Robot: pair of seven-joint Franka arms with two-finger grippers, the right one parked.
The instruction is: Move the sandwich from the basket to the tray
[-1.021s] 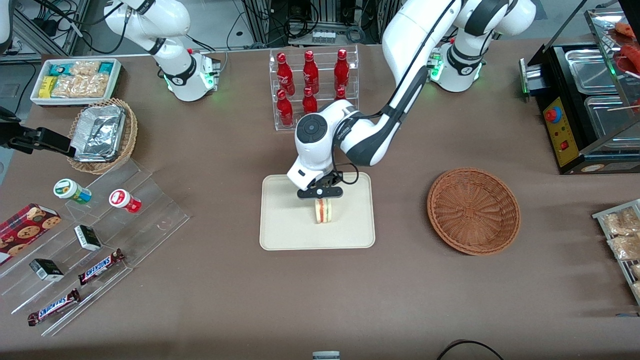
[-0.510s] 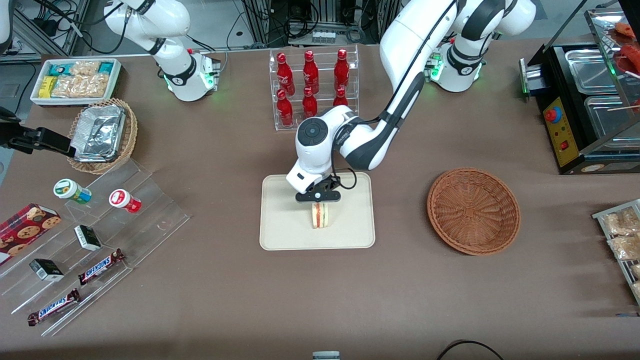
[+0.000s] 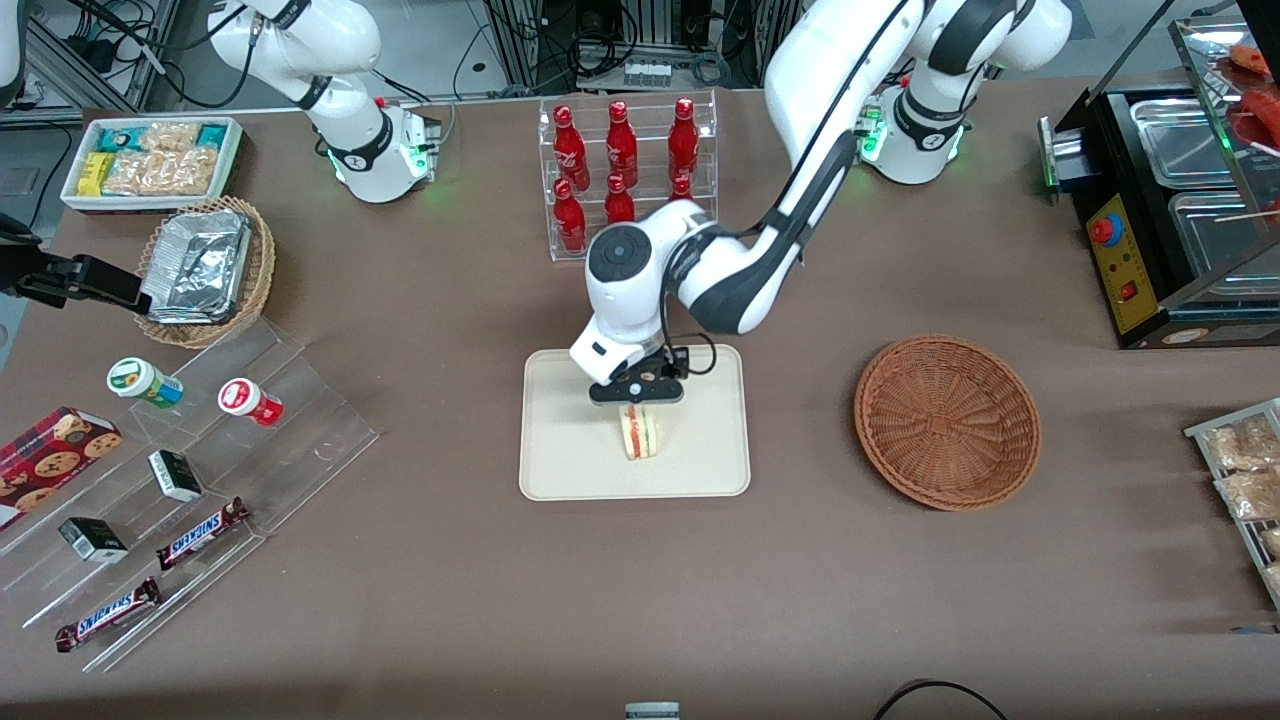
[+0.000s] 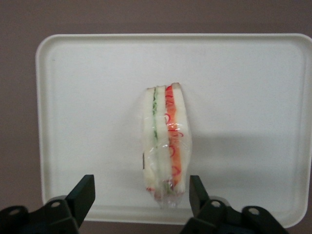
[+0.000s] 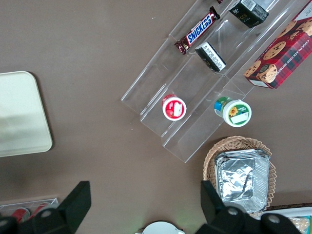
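You have the tray (image 3: 560, 450) in the middle of the table, and the sandwich (image 3: 638, 433) now rests on it, near its centre, striped cut side up. A second ago the sandwich stood straighter under the tool. It has since settled lower, leaning a little toward the parked arm's end. The gripper (image 3: 637, 392) hangs directly over it, and the wrist view shows the fingers (image 4: 84, 195) spread apart, with bare tray (image 4: 87, 97) between each one and the sandwich (image 4: 165, 151), so nothing is clamped. That reads as a release already made. Toward the working arm's end, well apart from the tray, the basket (image 3: 947, 420) sits with nothing in it. The placing looks done, so you likely only need to lift the arm straight up and clear
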